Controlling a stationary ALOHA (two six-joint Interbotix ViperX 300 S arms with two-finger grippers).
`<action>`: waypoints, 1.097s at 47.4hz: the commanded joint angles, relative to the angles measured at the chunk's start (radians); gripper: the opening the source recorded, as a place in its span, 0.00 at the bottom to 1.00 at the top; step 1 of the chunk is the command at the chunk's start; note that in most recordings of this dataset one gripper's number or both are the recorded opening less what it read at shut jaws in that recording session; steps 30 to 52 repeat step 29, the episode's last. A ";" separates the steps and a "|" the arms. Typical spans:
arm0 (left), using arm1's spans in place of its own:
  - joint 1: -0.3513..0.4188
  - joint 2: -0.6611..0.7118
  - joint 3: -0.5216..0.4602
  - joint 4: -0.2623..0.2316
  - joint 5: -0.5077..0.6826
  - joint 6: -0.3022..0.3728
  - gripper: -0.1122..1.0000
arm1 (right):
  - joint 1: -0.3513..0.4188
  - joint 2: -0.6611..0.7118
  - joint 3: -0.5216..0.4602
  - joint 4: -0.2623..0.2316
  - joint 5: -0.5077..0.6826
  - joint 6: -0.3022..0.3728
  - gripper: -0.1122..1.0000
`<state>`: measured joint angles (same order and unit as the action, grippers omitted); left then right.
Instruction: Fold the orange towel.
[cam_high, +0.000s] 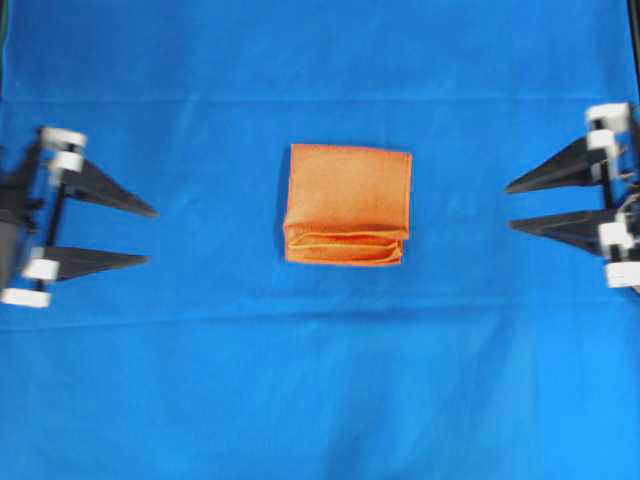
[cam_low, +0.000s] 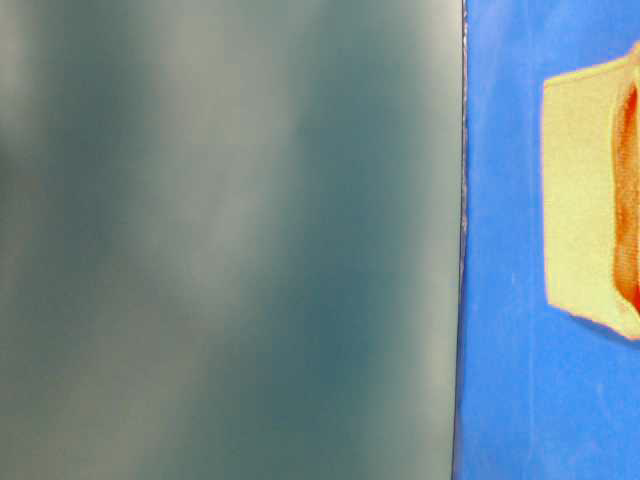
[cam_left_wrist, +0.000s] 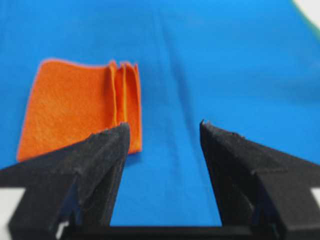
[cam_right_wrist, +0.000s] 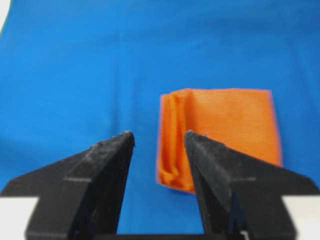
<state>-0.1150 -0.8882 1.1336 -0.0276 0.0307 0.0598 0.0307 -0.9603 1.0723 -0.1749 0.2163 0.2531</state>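
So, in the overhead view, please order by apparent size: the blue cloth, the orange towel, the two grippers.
1. Blue cloth
2. Orange towel
3. Left gripper and right gripper: look alike, both cut off by the edges, so unranked.

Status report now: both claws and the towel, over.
Left claw open, empty. Right claw open, empty. Towel folded, flat on the blue cloth, between the claws, untouched. Nothing in the way.

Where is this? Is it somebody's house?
Probably not a house; it looks like a robot test bench. A plain blue cloth covers the table, the left gripper and right gripper wait open at the sides, and one folded orange towel lies between them.
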 joint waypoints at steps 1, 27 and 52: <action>0.015 -0.098 0.014 0.002 0.040 0.002 0.57 | -0.014 -0.061 -0.002 -0.025 0.037 -0.002 0.57; 0.127 -0.408 0.215 0.002 0.121 0.002 0.57 | -0.123 -0.201 0.242 -0.014 -0.087 0.014 0.57; 0.129 -0.410 0.215 0.002 0.124 0.003 0.57 | -0.123 -0.195 0.244 -0.014 -0.092 0.014 0.57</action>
